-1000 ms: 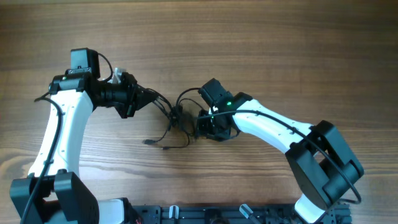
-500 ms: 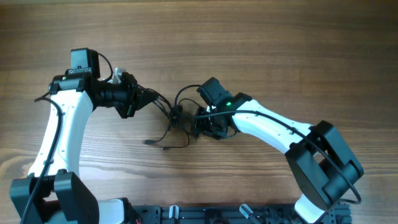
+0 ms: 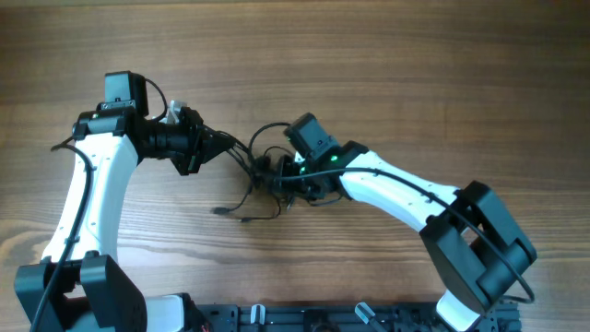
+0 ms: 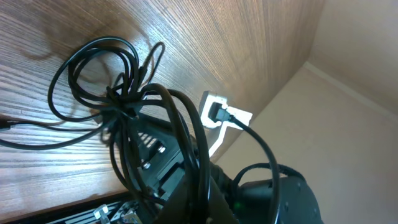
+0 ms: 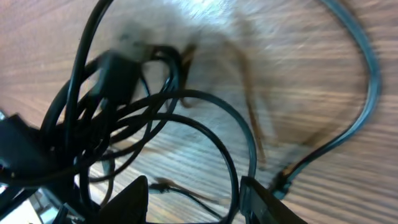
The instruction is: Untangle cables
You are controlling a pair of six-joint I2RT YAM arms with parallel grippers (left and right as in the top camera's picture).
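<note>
wood-grain table (image 3: pixel 415 74). cables (image 3: pixel 261 171): knotted clump between the two sets of jaws. left jaws: clamped on strands, unmoved. right jaws: parted wider than a second ago, nudged into the knot; probably seeking a fresh strand.

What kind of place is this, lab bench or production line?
Probably a lab test bench: bare wood-grain table, left arm and right arm based at its near edge, tangled thin cables between them, plain beige surface past its edge.
</note>
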